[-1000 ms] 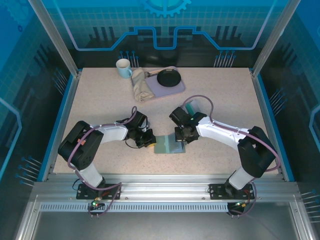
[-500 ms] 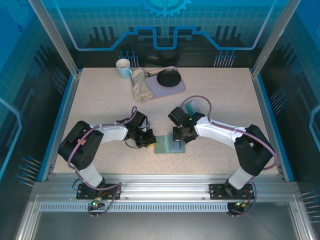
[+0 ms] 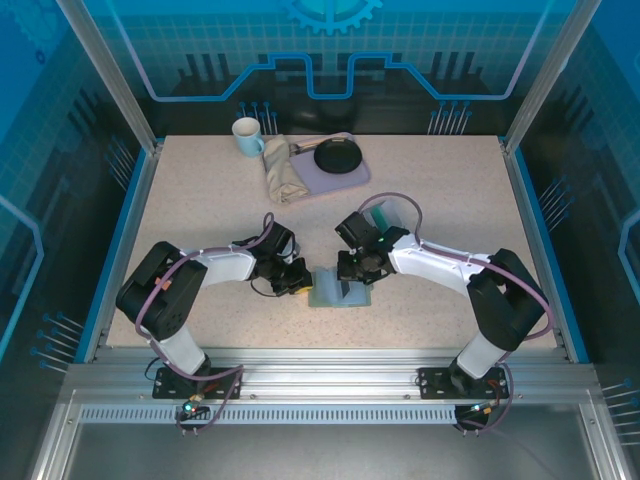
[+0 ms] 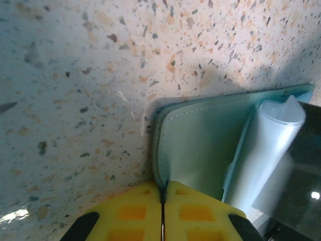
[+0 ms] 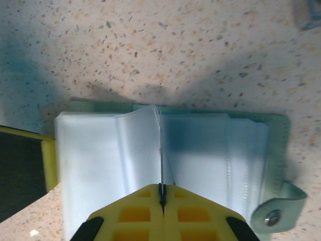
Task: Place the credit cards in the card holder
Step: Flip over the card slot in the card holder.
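Observation:
The card holder lies open on the table between the arms, its pale clear sleeves facing up. My left gripper is shut on the card holder's left cover edge, its yellow jaws pressed together on the stitched rim. My right gripper hangs over the middle of the card holder, shut on a thin credit card seen edge-on. The card's far end stands among the sleeves beside a curled flap. The snap tab sticks out at the card holder's right.
A small box with something teal-green sits behind the right arm. At the back stand a light blue mug, a crumpled beige cloth and a lilac tray carrying a black pan.
My right gripper has shifted a little left and back with the card, bringing it from the card holder's right part to over its middle. The left gripper has kept its hold.

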`<state>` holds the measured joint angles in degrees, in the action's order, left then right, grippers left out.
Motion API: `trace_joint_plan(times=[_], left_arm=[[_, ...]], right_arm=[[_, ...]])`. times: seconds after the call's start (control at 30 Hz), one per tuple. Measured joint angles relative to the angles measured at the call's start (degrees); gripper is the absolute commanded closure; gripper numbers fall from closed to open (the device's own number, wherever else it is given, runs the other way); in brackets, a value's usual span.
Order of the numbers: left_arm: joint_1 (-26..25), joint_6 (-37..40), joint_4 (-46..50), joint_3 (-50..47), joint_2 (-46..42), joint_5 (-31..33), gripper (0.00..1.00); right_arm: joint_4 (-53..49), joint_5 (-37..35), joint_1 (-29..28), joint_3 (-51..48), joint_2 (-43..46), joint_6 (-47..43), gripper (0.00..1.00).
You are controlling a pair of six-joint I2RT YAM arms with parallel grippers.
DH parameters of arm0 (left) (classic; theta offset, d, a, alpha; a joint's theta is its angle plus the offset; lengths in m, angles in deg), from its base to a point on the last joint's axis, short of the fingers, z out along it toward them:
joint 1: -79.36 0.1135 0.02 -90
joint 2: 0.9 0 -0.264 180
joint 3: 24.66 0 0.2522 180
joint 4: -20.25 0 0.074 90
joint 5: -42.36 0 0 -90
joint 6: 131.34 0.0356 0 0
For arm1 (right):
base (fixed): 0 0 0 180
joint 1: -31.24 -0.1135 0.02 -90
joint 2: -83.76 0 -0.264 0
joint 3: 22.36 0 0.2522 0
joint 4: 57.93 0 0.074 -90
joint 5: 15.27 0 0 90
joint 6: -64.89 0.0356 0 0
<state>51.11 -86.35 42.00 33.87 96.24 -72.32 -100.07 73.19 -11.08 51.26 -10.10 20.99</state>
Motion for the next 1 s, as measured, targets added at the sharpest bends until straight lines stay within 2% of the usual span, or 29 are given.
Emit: trace_joint_plan(times=[0.2,0.7,1.0], left_arm=[[0.0,-0.1,-0.2,0.0,0.0,0.0,0.93],[0.0,-0.1,-1.3,-0.6,0.0,0.0,0.93],[0.0,-0.1,-1.3,-0.6,0.0,0.0,0.93]], right_arm=[[3.1,3.4,0.0,-0.9,0.0,0.9,1.00],[4.5,4.7,0.7,-2.3,2.3,2.4,1.00],[-4.1,-3.7,0.7,-2.0,2.5,2.5,1.00]])
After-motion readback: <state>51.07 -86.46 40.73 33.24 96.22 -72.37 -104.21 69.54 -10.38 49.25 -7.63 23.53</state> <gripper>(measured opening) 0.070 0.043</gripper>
